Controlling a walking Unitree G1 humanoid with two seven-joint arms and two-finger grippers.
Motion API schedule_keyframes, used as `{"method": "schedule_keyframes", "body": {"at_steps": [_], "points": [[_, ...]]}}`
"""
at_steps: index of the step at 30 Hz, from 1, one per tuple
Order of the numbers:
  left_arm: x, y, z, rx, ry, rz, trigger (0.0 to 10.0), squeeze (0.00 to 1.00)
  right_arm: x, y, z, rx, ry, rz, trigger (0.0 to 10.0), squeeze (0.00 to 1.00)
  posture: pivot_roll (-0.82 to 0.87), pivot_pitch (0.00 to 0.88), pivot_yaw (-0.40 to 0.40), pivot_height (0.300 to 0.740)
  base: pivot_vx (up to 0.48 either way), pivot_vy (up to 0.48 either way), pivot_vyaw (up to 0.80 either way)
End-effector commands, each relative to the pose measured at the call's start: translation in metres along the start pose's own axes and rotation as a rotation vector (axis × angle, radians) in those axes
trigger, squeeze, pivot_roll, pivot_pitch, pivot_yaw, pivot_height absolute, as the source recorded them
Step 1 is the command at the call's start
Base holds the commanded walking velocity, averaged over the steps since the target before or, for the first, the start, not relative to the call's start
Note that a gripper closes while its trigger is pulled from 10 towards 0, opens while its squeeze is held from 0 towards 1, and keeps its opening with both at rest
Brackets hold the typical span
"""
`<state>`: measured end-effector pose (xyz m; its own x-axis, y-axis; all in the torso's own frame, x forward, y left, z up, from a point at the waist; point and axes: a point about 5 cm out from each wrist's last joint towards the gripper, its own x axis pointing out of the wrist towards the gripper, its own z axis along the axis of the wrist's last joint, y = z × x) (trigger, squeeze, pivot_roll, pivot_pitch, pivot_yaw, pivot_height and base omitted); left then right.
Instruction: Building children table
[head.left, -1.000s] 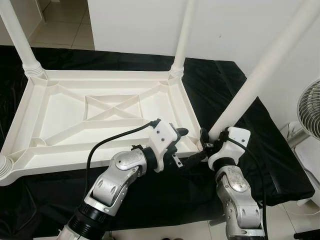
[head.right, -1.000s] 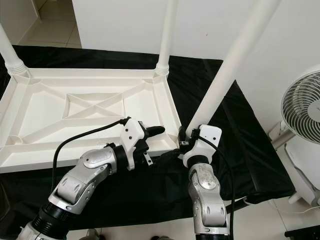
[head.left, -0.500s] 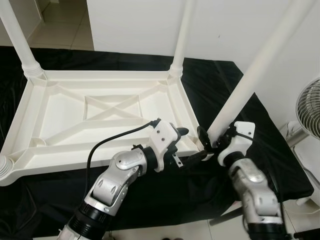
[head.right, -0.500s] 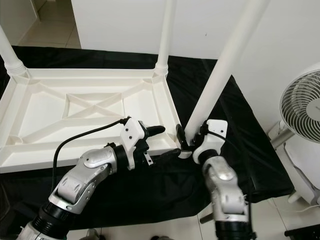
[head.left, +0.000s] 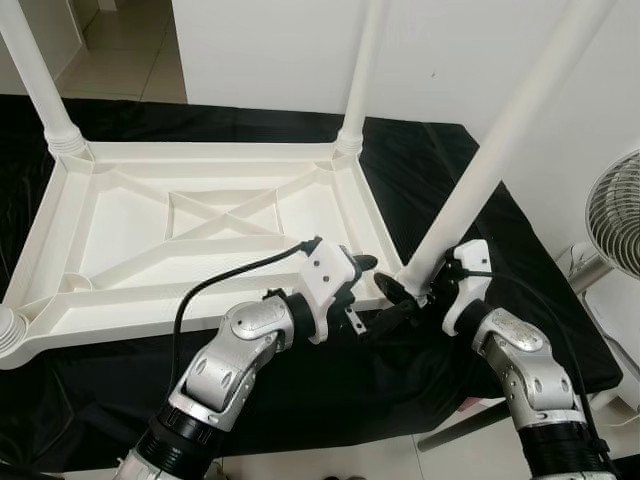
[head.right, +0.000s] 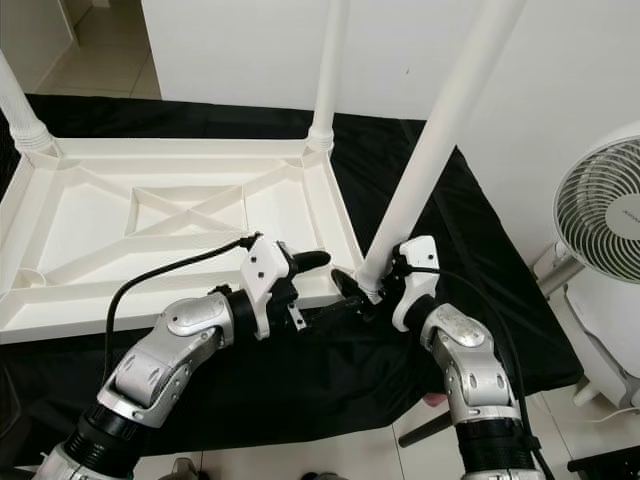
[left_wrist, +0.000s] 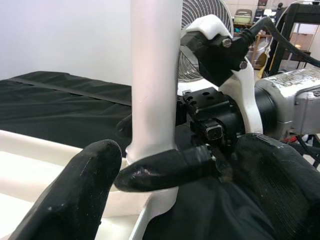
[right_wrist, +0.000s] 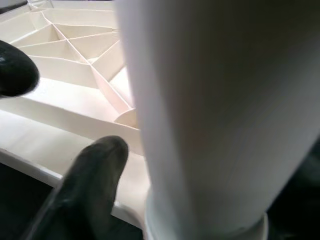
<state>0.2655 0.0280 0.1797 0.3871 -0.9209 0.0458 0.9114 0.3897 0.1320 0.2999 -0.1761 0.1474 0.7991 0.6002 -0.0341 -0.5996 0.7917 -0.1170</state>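
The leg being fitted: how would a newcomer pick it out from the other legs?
Start at the upturned white tabletop on the black cloth. Go to its corner nearest the fan. The leg there leans, with the right end effector open around its base; the others stand free.

**No readable text**

No legible words, labels, brands, numbers or signs in any view. The white table (head.left: 200, 240), its legs, the black cloth and both arms carry no print that can be made out. The fan (head.right: 600, 210) has a faint grey mark at its hub, too small to read. Shelf clutter behind the fan in the left wrist view is blurred, nothing legible.
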Motion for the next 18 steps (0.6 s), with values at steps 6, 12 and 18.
{"method": "schedule_keyframes", "body": {"at_steps": [6, 12, 18], "points": [[0.001, -0.001, -0.0013, 0.009, 0.011, 0.01, 10.0, 0.0, 0.0015, 0.002, -0.0082, -0.003, 0.024, 0.082, 0.0, 0.0, 0.06, 0.068, -0.101, 0.74, 0.0, 0.0, 0.0], [0.0009, -0.001, -0.0014, 0.005, 0.01, 0.011, 10.0, 0.0, -0.0008, 0.0021, -0.0099, 0.009, 0.02, 0.086, 0.0, 0.0, 0.06, 0.073, -0.1, 0.74, 0.0, 0.0, 0.0], [0.0015, -0.0019, -0.0013, 0.0, 0.008, 0.01, 10.0, 0.0, -0.006, 0.006, -0.0154, 0.052, 0.014, 0.036, 10.0, 0.0, 0.05, 0.086, -0.096, 0.74, 0.0, 0.0, 0.0]]}}
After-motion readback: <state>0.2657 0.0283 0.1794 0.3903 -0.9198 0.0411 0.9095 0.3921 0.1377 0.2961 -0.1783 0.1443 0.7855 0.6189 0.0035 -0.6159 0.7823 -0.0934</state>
